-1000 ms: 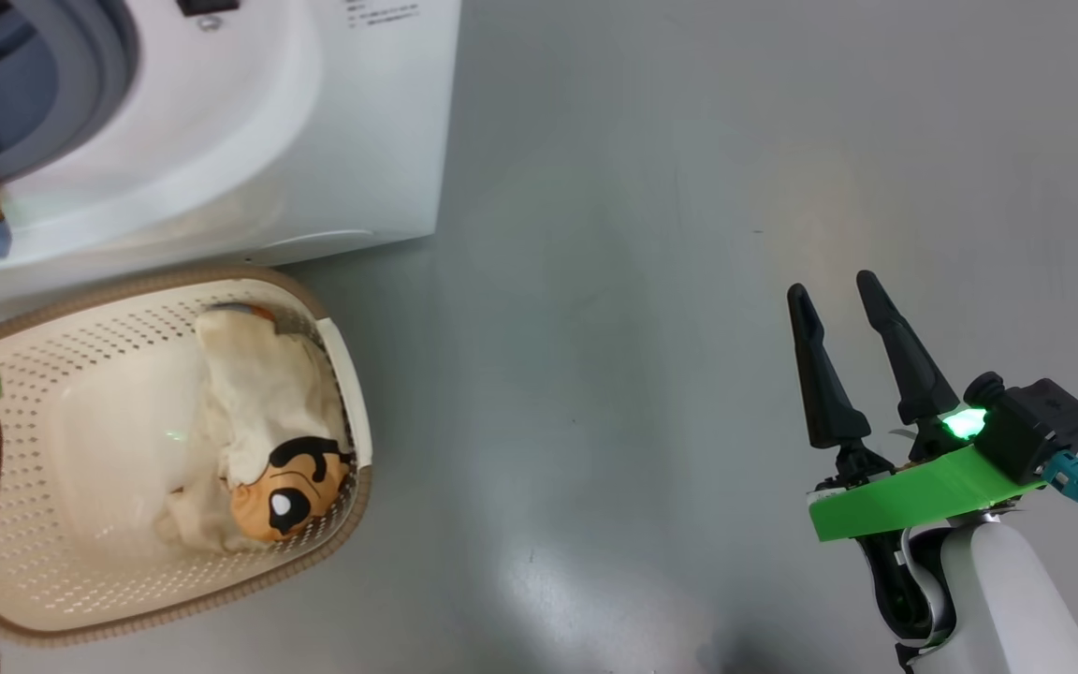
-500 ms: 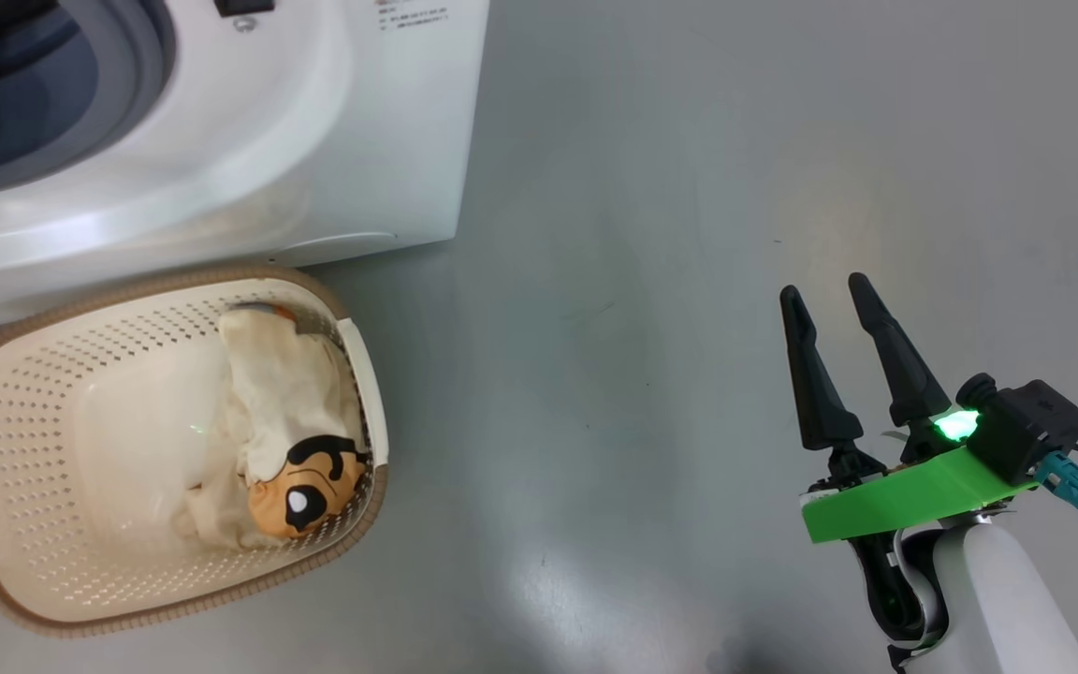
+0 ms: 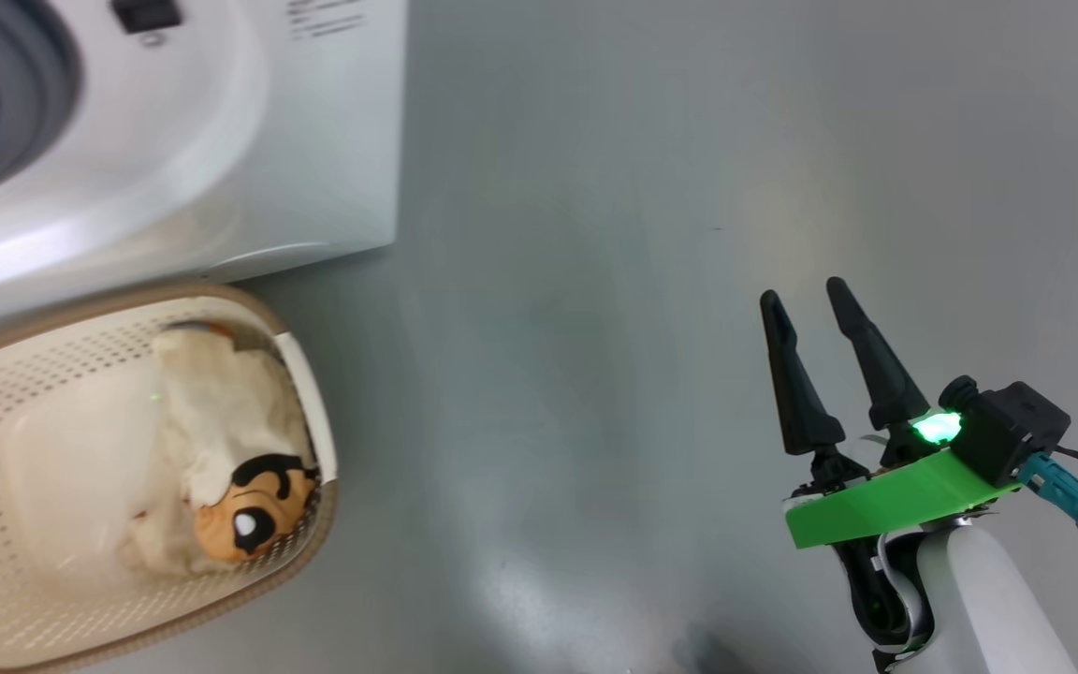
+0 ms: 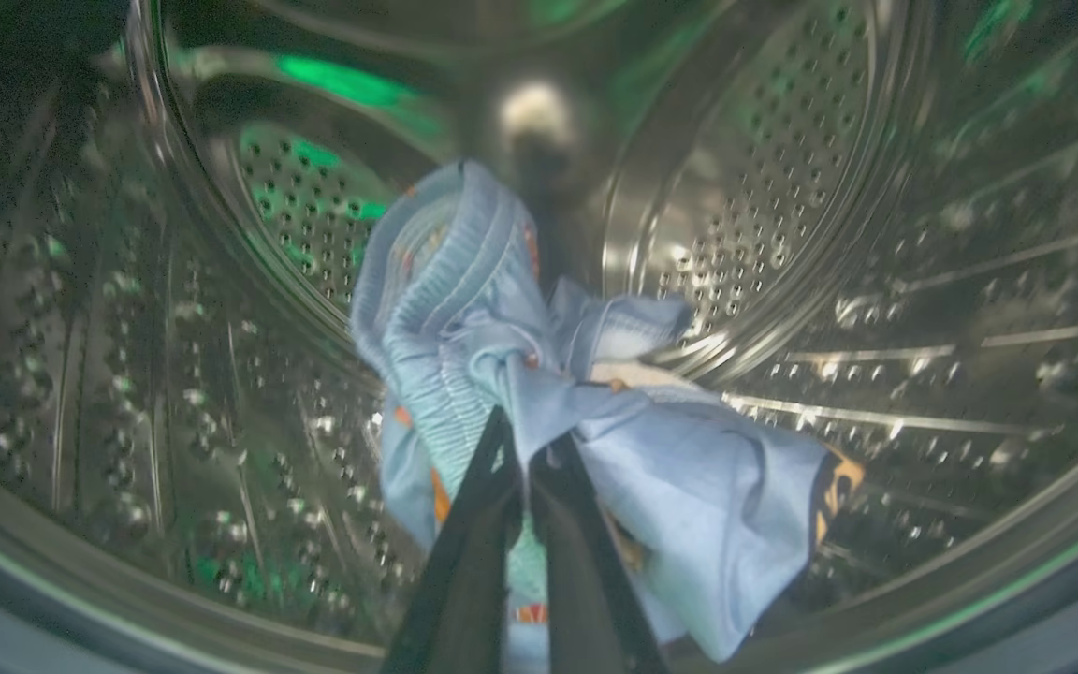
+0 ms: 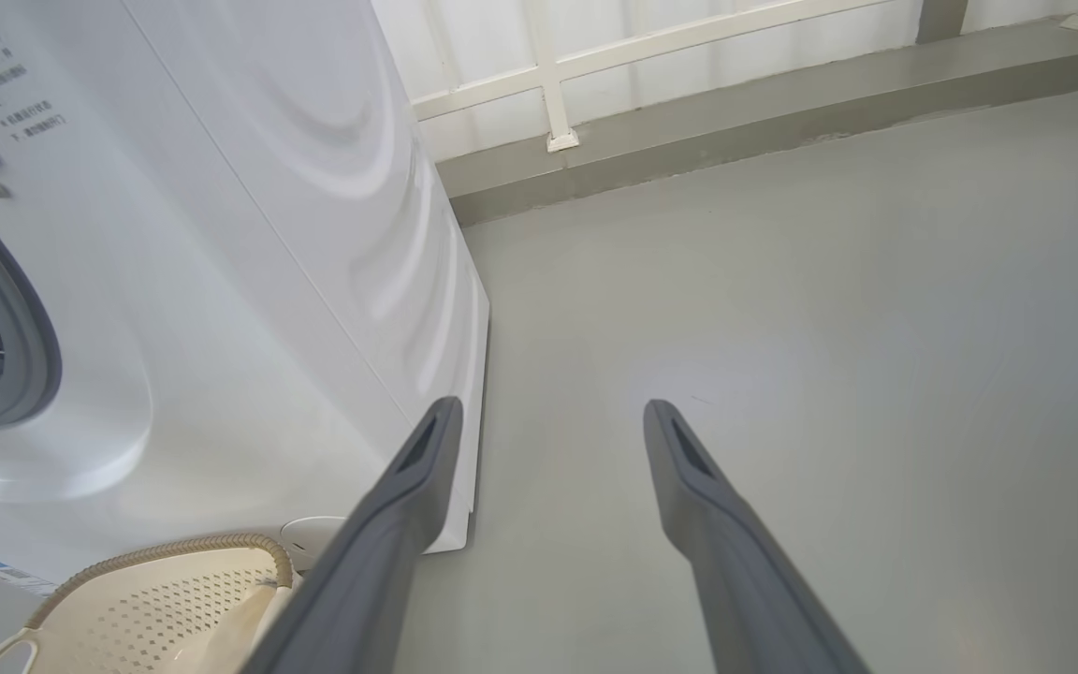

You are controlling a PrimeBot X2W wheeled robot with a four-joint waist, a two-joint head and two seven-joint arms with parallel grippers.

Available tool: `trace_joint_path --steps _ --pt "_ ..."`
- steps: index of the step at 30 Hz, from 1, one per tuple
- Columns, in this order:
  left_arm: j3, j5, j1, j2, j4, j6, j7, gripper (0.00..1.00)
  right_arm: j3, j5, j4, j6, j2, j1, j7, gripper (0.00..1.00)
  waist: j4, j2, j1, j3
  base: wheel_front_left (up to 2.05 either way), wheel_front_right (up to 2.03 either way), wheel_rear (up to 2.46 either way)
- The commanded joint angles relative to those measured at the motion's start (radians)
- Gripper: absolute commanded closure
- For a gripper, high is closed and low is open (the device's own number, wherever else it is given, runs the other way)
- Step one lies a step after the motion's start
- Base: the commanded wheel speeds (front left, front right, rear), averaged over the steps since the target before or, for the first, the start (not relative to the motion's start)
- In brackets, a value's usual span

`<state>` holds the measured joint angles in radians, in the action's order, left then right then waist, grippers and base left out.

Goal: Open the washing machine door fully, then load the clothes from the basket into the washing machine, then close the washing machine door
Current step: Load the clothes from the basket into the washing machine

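In the left wrist view my left gripper is shut on the blue garment with orange prints, which hangs inside the steel perforated drum of the washing machine. The cream garment with the cartoon face lies in the cream basket, which stands on the floor against the machine's front. The grey-blue gasket shows at the head view's upper left. My right gripper hangs open over bare floor far to the right, nothing between its fingers; its own view shows that gripper beside the machine and the basket. The door is out of view.
Grey floor stretches to the right of the machine and basket. A low grey kerb with a white railing runs behind the machine in the right wrist view.
The head view has shifted, so machine and basket sit further left. The blue garment and the left arm's green part, seen at the left edge earlier, are now out of the head view.
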<state>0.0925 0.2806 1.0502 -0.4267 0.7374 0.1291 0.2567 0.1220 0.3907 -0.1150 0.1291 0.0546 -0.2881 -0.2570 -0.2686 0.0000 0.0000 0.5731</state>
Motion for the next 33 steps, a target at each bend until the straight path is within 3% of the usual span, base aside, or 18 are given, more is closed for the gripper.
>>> trace_joint_path --steps 1,6,9,10,11,12,18,33 --pt "-0.009 -0.021 0.001 -0.063 0.049 0.002 0.005 1.0 0.032 0.026 0.019 0.002 -0.004 0.0 -0.005 0.0 -0.033 0.0 0.0 0.002 0.0 0.0 0.0" --pt "-0.056 -0.038 0.046 -0.084 0.21 0.002 0.004 1.0 0.044 0.036 0.018 0.002 -0.004 0.008 -0.005 0.0 -0.056 0.0 0.0 -0.001 0.0 0.0 0.0" --pt "-0.077 -0.042 0.093 -0.092 0.3 0.002 0.004 0.69 0.044 0.039 0.017 0.002 -0.004 0.012 -0.005 0.0 -0.062 0.0 0.0 -0.001 0.0 0.0 0.0" --pt "-0.079 -0.041 0.106 -0.094 0.326 0.001 0.004 0.52 0.044 0.039 0.017 0.002 -0.004 0.013 -0.005 0.0 -0.063 0.0 0.0 -0.002 0.0 0.0 0.0" --pt "-0.081 -0.042 0.118 -0.094 0.349 0.001 0.004 0.21 0.042 0.04 0.016 0.002 -0.004 0.013 -0.005 0.0 -0.063 0.0 0.0 -0.003 0.0 0.0 0.0" --pt "-0.084 -0.042 0.129 -0.094 0.365 0.001 0.004 0.0 0.041 0.04 0.016 0.002 -0.004 0.014 -0.005 0.0 -0.061 0.0 0.0 -0.005 0.0 0.0 0.0" --pt "-0.073 -0.024 0.127 -0.074 0.354 0.001 0.005 0.0 0.037 0.037 0.013 0.002 -0.004 0.014 -0.005 0.0 -0.04 0.0 0.0 -0.026 0.0 0.0 0.0" --pt "0.035 0.057 -0.194 0.045 0.104 0.001 0.005 0.0 0.02 -0.019 -0.013 0.002 0.01 0.048 -0.005 0.0 0.035 0.0 0.0 -0.168 0.0 0.0 0.0"
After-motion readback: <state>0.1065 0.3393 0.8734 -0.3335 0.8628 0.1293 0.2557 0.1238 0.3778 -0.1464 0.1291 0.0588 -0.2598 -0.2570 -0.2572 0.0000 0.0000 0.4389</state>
